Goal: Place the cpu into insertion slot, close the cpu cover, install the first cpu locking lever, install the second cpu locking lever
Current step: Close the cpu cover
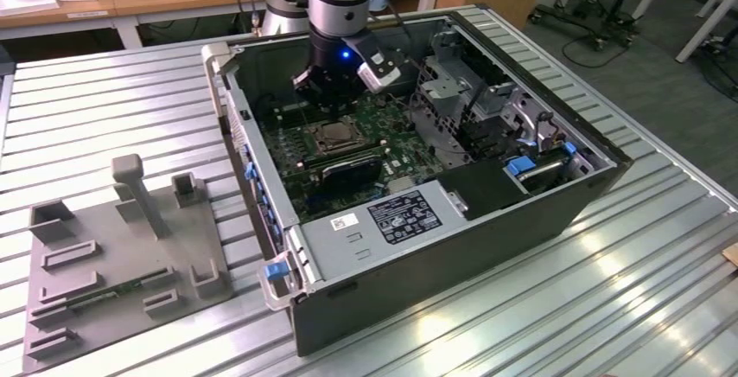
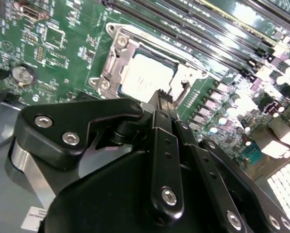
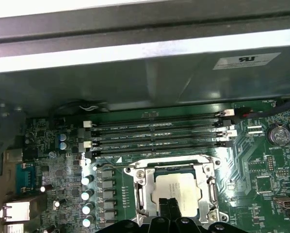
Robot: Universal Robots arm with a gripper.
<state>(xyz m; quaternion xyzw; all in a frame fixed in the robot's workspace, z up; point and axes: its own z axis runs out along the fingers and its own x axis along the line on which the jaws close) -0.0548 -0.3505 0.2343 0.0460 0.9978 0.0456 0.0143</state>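
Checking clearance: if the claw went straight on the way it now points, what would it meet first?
Probably the cpu, near its edge, seated under the claw. Depth is unclear: the cpu cover rim might come first.

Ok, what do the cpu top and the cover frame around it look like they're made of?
The cpu top looks like pale matte metal, silvery-grey with a soft, even sheen. The cpu cover looks like thin stamped sheet metal, brighter, with sharp glints along its edges. Exact alloys can't be told.
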